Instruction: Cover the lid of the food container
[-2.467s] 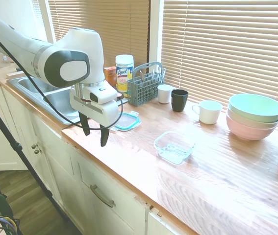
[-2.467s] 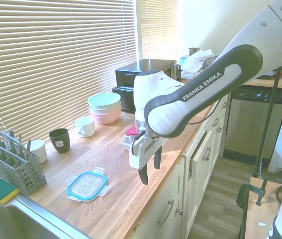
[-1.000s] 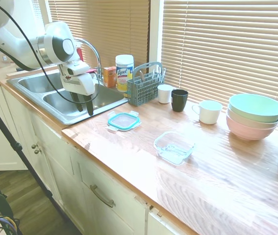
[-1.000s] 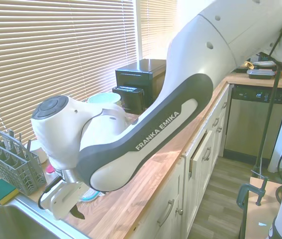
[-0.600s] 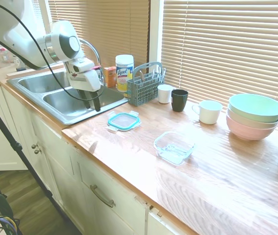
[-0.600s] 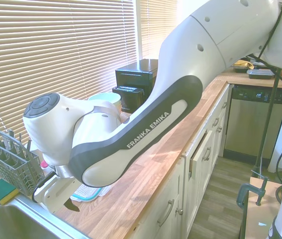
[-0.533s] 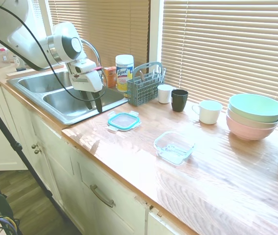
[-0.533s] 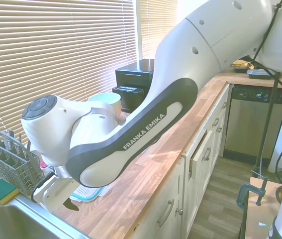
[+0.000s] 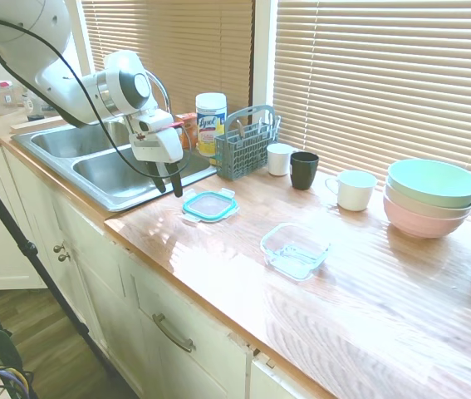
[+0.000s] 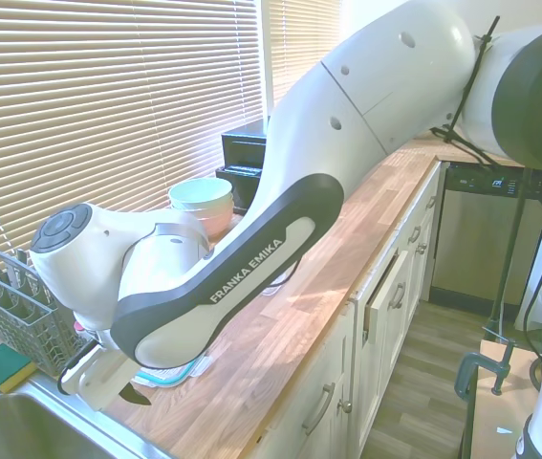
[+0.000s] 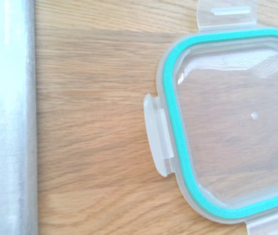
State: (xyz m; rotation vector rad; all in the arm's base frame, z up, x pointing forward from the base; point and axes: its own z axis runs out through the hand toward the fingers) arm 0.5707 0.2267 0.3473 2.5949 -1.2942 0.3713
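1. Two things matter right now: the lid (image 9: 210,205) lies flat on the bench (image 9: 368,283) just beside the sink (image 9: 119,170) edge, and the food container (image 9: 294,249) sits well apart from the lid, further along the bench away from the sink.
2. My gripper (image 9: 169,184) hangs beside the lid on its sink side, fingers fully spread, holding nothing.
3. Risk one, as I judge it: I'm off-centre. The wrist view shows the lid (image 11: 227,122) to one side with the sink's steel rim opposite, so dropping straight down would likely meet bare wood.
4. Risk two: a flat lid gives little to pinch; fingers could skate off the teal seal or snag a tab.
5. Risk three: a nudge toward the sink could tip the lid in.
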